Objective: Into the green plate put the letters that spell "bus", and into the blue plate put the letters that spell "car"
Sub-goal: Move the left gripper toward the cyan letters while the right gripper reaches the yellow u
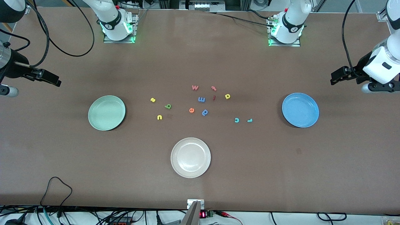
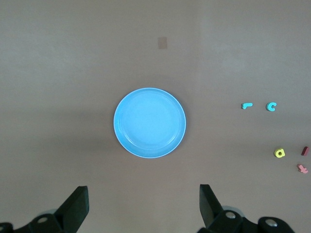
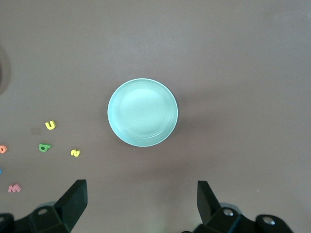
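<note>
1. Left gripper (image 2: 143,208) over the table's left-arm end, spread wide, empty; right gripper (image 3: 141,206) likewise.
2. Teal r (image 1: 249,120), c (image 1: 237,120) beside blue plate (image 1: 300,110), left arm nearer.
3. Yellow u (image 1: 159,117), s (image 1: 152,100), green b (image 1: 168,106) beside green plate (image 1: 107,112).

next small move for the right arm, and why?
Probably bring the right hand down over the yellow "u". Both hands are open and empty; the left hand waits high near the blue plate. The green plate holds nothing yet, and the "u" lies on the table close to that plate, apart from its neighbours, so it looks an easy first pick.
</note>
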`<state>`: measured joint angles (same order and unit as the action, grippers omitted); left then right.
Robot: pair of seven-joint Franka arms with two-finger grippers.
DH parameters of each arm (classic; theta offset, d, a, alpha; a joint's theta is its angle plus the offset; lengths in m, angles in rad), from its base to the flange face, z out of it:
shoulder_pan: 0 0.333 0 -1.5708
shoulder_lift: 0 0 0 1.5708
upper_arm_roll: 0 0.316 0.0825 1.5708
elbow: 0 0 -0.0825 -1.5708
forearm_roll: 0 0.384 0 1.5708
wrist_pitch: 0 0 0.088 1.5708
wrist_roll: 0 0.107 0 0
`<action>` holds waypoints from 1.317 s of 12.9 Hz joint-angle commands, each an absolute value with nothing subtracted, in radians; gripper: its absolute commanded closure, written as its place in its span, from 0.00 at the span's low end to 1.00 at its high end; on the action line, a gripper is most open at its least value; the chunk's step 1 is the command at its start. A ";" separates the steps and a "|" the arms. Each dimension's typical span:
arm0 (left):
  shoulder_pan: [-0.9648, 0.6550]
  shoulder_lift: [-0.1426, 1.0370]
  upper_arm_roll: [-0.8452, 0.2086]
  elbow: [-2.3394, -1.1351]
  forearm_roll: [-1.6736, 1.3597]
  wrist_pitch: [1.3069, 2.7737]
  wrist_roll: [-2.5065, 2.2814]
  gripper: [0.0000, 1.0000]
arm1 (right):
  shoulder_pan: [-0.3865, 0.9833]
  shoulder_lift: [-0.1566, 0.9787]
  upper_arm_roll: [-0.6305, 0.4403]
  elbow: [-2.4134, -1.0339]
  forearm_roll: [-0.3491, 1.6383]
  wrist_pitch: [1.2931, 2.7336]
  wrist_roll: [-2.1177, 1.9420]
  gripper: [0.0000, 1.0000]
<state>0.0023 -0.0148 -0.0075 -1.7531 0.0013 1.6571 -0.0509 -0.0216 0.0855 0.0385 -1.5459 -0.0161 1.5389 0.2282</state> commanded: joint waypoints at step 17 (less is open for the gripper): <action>-0.228 0.636 -0.175 -1.554 0.002 2.080 -0.075 0.30 | 0.310 0.414 0.040 -1.752 0.005 1.981 0.478 0.00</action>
